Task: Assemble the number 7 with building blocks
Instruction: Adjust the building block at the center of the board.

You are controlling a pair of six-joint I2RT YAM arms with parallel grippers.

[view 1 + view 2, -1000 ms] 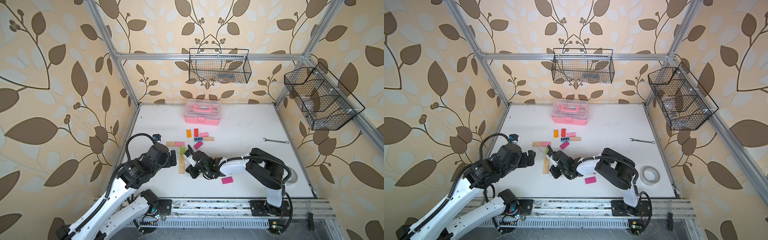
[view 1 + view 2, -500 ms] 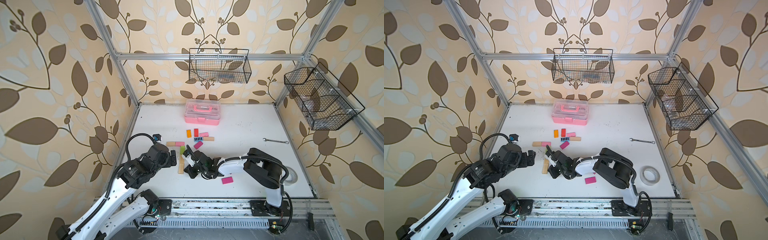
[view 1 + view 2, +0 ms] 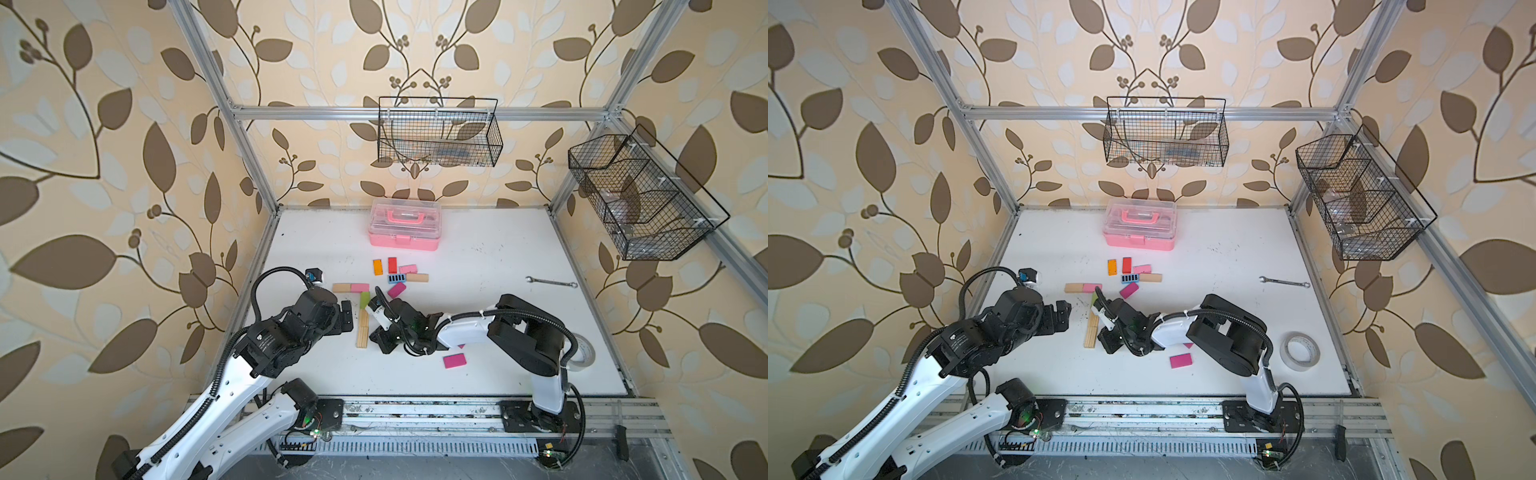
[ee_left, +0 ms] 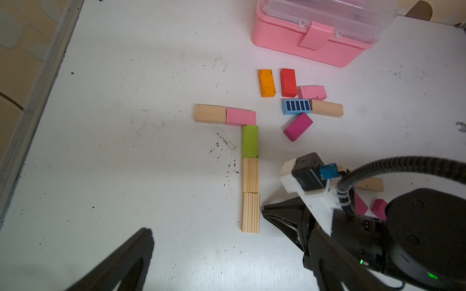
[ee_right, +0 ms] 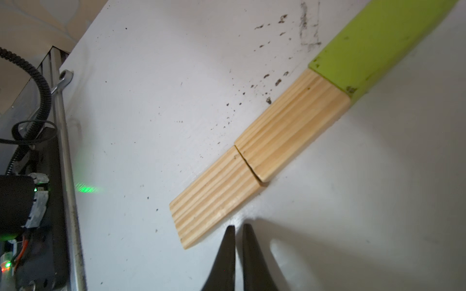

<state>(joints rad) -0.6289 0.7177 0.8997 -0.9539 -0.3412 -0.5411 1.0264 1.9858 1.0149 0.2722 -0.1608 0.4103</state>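
Top view: where does the number 7 [image 3: 363,322] lie?
— On the table [image 3: 316,249], toward its left: a wood-and-pink bar, then green and two wooden blocks descending. My right gripper [image 3: 375,338] is pinched shut on nothing, just beside the lowest wooden block [image 3: 361,337].
Left wrist view?
— My left gripper [image 4: 228,241] is spread wide, empty, near the stem's foot.
Right wrist view?
— My fingertips [image 5: 228,241] nearly touch that block's corner. Any sideways drift, I judge, could nudge it and skew the stem.
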